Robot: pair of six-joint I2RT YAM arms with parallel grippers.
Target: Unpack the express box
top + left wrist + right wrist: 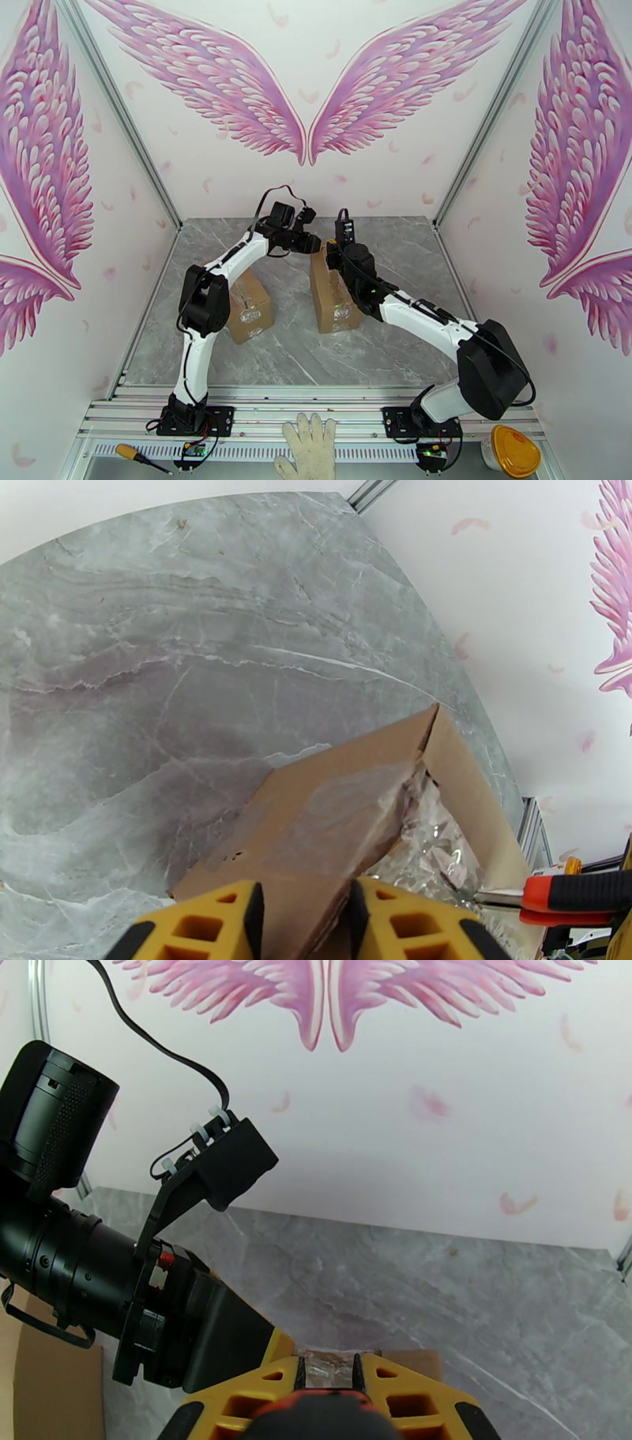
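Observation:
The express box point(338, 306) is brown cardboard and stands mid-table. Its taped top flap point(332, 819) is lifted, and crinkled clear wrap point(430, 847) shows inside. My left gripper point(310, 245) sits at the box's far end. Its yellow fingers point(217, 922) are parted at the edge of that flap. My right gripper point(340, 253) hovers just right of it, over the box top, shut on a red-and-black-handled cutting tool point(320, 1418). The tool's handle and metal blade point(569, 894) reach in over the box's right side.
A second cardboard box point(251, 306) stands left of the first, beside the left arm. The left wrist point(87, 1268) is close to the left of the right gripper. A glove point(308, 450), a screwdriver point(138, 456) and a yellow-lidded tub point(513, 451) lie on the near rail.

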